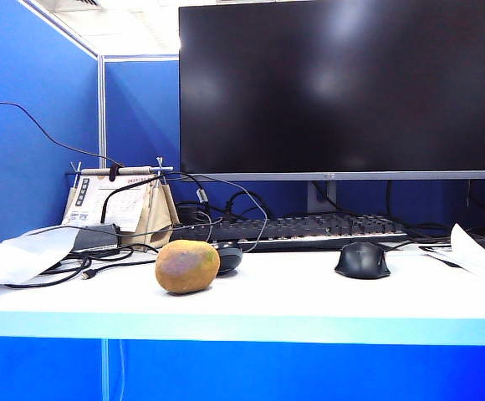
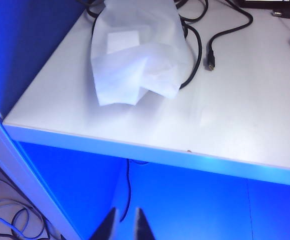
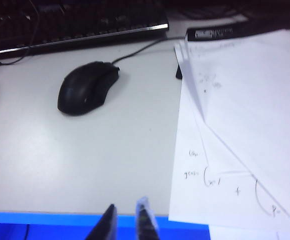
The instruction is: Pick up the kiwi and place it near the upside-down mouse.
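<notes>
Left gripper point(image 2: 125, 225), clenched and empty just past the desk edge, sits nearer the kiwi point(image 1: 187, 266); right gripper point(image 3: 126, 220), narrowly parted, faces the black mouse point(image 3: 87, 88).

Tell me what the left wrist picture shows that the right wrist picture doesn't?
Only the left wrist view: a crumpled white bag and a loose black cable on the desk, with the left gripper shut just past the desk edge. Only the right wrist view: the all-black mouse, keyboard, scribbled papers, and the right gripper. Both: the white desk, empty fingers.
</notes>
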Action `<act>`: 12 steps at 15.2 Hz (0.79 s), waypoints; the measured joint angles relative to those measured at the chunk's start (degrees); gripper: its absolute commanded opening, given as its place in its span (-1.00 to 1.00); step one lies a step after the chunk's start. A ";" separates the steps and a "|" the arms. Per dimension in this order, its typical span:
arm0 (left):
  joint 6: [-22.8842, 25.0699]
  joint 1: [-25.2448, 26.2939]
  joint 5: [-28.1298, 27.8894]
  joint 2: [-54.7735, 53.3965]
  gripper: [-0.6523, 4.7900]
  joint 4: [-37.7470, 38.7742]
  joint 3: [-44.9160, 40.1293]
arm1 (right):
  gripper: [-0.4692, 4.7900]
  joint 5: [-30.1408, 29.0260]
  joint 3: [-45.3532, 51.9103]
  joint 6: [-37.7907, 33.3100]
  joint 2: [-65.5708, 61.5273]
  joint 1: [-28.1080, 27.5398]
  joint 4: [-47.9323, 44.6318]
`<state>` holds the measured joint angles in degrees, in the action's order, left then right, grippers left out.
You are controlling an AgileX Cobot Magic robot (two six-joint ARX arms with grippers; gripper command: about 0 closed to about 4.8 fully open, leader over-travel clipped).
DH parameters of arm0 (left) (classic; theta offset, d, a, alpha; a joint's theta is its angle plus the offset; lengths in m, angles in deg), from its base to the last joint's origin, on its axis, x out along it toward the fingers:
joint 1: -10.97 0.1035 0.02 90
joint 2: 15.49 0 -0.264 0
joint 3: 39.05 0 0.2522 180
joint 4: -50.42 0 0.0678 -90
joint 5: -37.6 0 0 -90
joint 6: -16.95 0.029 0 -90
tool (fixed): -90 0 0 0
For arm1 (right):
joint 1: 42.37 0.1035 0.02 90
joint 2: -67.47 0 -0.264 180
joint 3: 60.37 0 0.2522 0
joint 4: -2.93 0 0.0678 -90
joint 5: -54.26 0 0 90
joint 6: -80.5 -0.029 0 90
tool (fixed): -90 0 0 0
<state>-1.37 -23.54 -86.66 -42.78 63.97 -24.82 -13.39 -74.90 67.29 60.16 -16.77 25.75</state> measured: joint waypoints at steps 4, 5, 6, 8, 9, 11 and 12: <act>-0.02 0.00 0.00 0.00 -0.56 0.02 0.00 | -0.59 0.04 0.00 -2.47 -0.15 0.00 0.00; -0.02 0.00 0.00 0.00 -0.56 0.00 0.00 | -0.59 0.04 0.00 -2.51 -0.15 0.00 0.00; -0.02 0.00 0.00 0.00 -0.56 0.00 0.00 | -0.59 0.04 0.02 -2.67 -0.13 0.04 -0.09; -0.02 0.00 0.02 0.00 -0.56 0.00 0.00 | -0.59 0.07 0.13 -2.71 1.31 0.04 -1.09; -0.02 0.00 0.00 0.00 -0.56 0.00 0.00 | -0.59 0.13 0.20 -2.82 3.21 0.04 -2.19; -0.07 0.00 0.02 0.00 -0.56 0.02 0.00 | -0.59 0.13 0.13 -2.82 7.28 0.04 -3.23; -0.20 0.00 0.11 0.02 -0.56 -0.02 0.02 | -0.59 0.17 -0.55 -2.60 7.04 0.07 -4.55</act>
